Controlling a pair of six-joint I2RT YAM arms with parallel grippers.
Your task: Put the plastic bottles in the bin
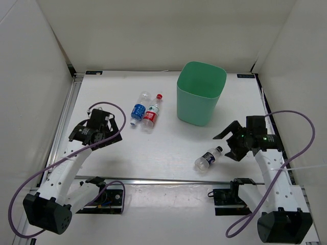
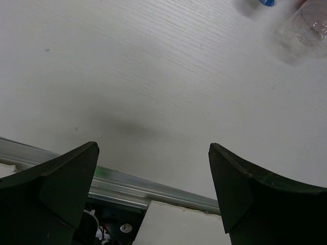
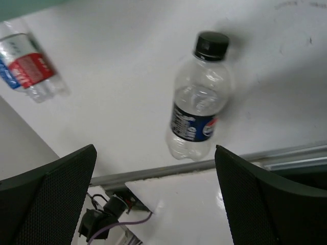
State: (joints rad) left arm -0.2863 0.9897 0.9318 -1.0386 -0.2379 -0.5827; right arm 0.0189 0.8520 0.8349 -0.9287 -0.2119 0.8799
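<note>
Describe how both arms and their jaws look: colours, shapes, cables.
The left arm and right arm match: white links, black joint housings and black bases. A thick purple cable loops along each one. The jaws are black, broad wedges, and the right pair shows a fine mesh texture on its inner faces. No lettering can be read.

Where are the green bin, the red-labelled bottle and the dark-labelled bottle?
green bin (image 1: 195,109), overhead view, on its near wall.
red-labelled bottle (image 1: 148,118), overhead view, on its label.
dark-labelled bottle (image 3: 193,126), right wrist view, on its label.
</note>
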